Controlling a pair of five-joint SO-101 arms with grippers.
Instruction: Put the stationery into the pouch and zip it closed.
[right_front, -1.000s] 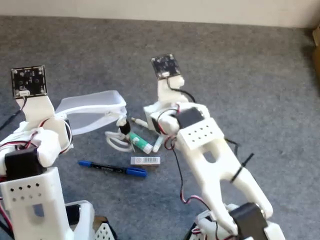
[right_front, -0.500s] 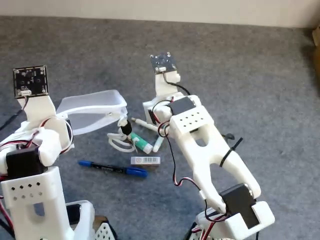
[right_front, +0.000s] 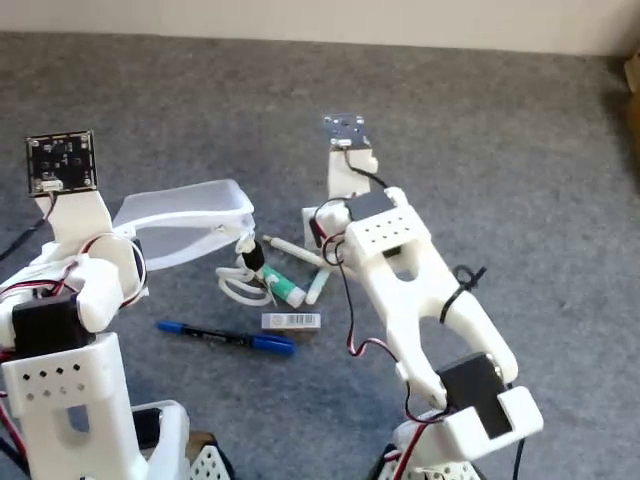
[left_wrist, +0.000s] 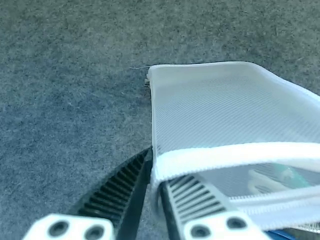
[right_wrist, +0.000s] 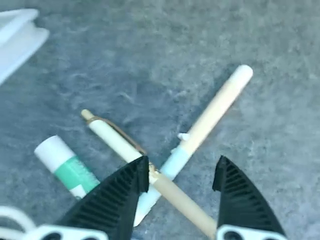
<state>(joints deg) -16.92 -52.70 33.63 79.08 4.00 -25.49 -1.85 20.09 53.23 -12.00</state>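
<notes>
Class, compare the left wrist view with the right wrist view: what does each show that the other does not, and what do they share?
Left wrist view: the left gripper shut on the rim of the pouch, whose mesh side spreads out ahead.
Right wrist view: the right gripper open over a clipped pen crossing a two-tone pen.
Shared: the grey carpet, the pouch (just a corner in the right wrist view), and apparently the glue stick, faint through the mesh in the left.

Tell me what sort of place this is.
Likely a hobby or lab robot workspace: small white robot arms stand on grey carpet-like covering, a pale wall runs behind, and pens lie loose beside a mesh pouch.
</notes>
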